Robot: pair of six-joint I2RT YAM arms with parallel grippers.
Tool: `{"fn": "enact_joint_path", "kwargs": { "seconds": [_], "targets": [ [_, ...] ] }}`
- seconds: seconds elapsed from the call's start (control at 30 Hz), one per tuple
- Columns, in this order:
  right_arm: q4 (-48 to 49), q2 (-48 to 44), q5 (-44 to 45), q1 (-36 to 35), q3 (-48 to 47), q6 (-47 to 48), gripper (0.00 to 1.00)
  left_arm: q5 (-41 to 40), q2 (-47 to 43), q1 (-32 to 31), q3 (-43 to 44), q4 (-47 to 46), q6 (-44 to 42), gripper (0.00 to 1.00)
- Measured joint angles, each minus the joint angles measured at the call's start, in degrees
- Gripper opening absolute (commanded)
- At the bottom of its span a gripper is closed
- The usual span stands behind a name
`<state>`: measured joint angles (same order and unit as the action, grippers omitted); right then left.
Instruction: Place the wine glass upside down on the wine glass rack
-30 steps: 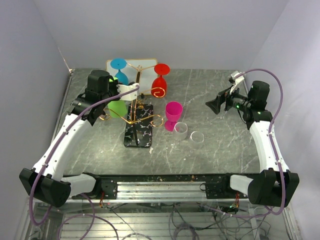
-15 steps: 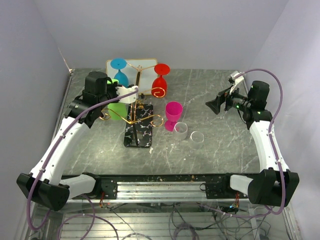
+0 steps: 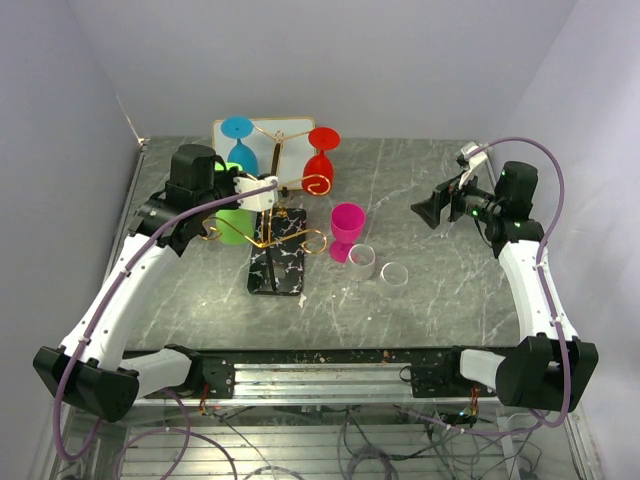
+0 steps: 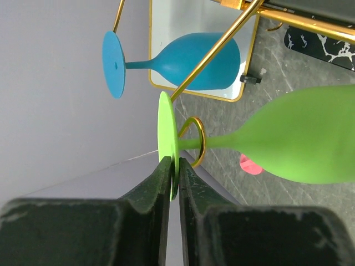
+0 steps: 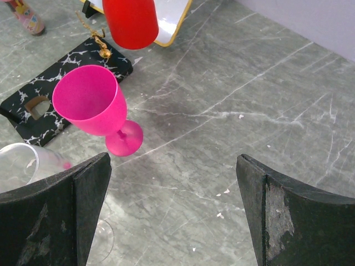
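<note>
The green wine glass (image 4: 299, 136) hangs upside down, stem in a curl on the left side of the wine glass rack (image 3: 280, 262), the left gripper (image 4: 173, 166) flanking its foot, pinching or not I cannot tell, while the right gripper (image 5: 172, 183), right of the rack, gapes empty.

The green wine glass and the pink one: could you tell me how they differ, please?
The green wine glass hangs bowl-down from the rack; the pink glass stands upright on the table. Green's foot sits in the left gripper; nothing touches the pink. Both are opaque, stemmed.
</note>
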<state>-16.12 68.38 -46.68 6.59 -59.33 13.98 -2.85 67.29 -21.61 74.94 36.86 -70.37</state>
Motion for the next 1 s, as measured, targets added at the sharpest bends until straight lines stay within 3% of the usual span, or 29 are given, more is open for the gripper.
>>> {"fn": "enact_joint_path", "kwargs": {
  "seconds": [0.47,0.77,1.0],
  "targets": [
    [0.0,0.02,0.17,0.0,0.0,0.02,0.95,1.16,0.07,-0.2,0.0,2.27,-0.09,0.3],
    [0.0,0.02,0.7,0.0,0.0,0.07,0.95,2.45,0.07,-0.26,0.46,5.14,-0.07,0.43],
    [0.0,0.5,1.29,0.0,0.0,0.22,0.96,3.67,0.09,-0.26,3.1,8.44,0.35,0.65]
  ]
}}
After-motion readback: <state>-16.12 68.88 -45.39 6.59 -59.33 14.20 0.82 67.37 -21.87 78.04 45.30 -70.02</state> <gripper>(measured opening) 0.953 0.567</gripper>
